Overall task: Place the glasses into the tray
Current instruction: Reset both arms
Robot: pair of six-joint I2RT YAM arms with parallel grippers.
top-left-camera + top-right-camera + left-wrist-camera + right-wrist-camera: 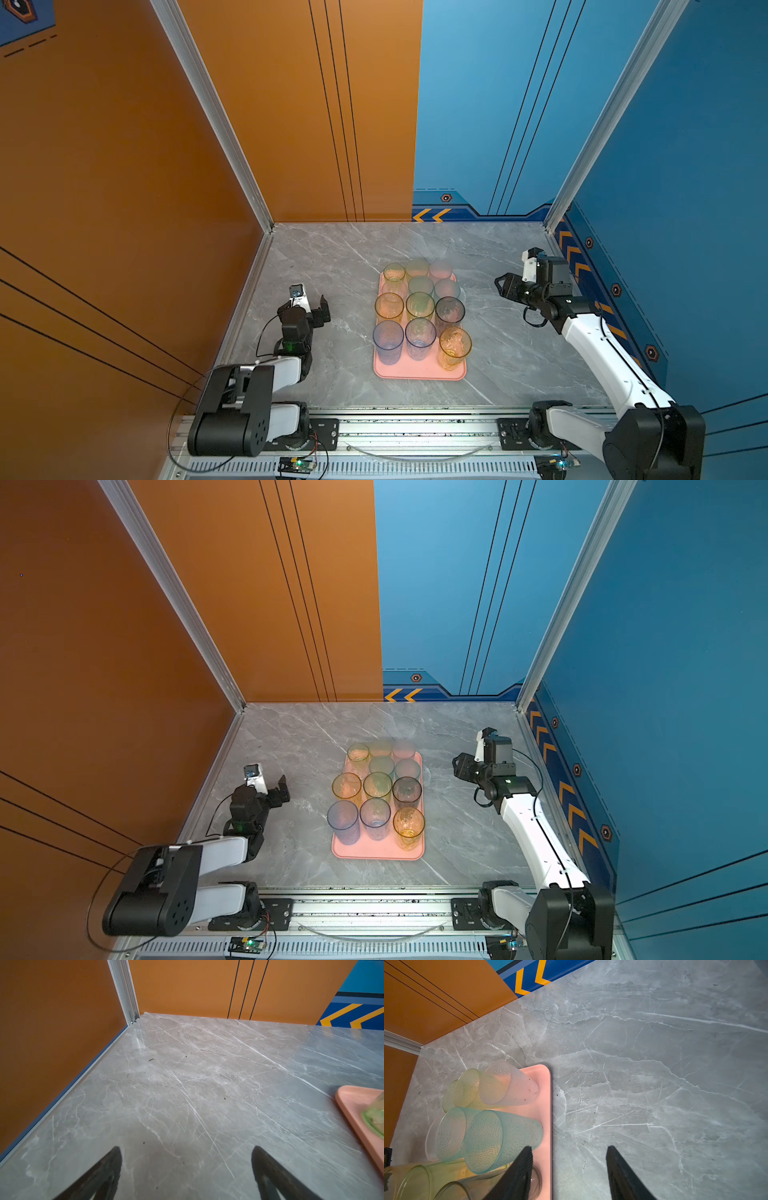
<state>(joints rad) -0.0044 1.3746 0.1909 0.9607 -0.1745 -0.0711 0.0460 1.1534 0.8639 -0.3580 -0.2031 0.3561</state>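
left wrist view is showing the left gripper (186,1152) spread wide and carrying nothing, hovering over the bare marble table (187,1084), with only a corner of the tray (353,1108) peeking in at the side. in both top views this gripper is sitting well apart from the tray, off to its left.

moving across to the middle, the tray is lying flat on the table, its long axis running from the robot's side toward the back wall. the glasses (419,306) are all standing inside it, about twelve of them, packed in four rows of three, with neighbours touching or nearly so. each one is standing upright, mouth pointing up, long axis vertical. i am seeing none out on the table.

further right, the right gripper (569,1148) is hanging near the tray's right edge. its jaws are partly apart with nothing between them.

to my eye the placing is looking done, and the step in hand is the pull-away. the next move is calling for the right gripper to back off outward, away from the tray, without brushing the crowded glasses. a nudge there could be tipping one into its neighbours.
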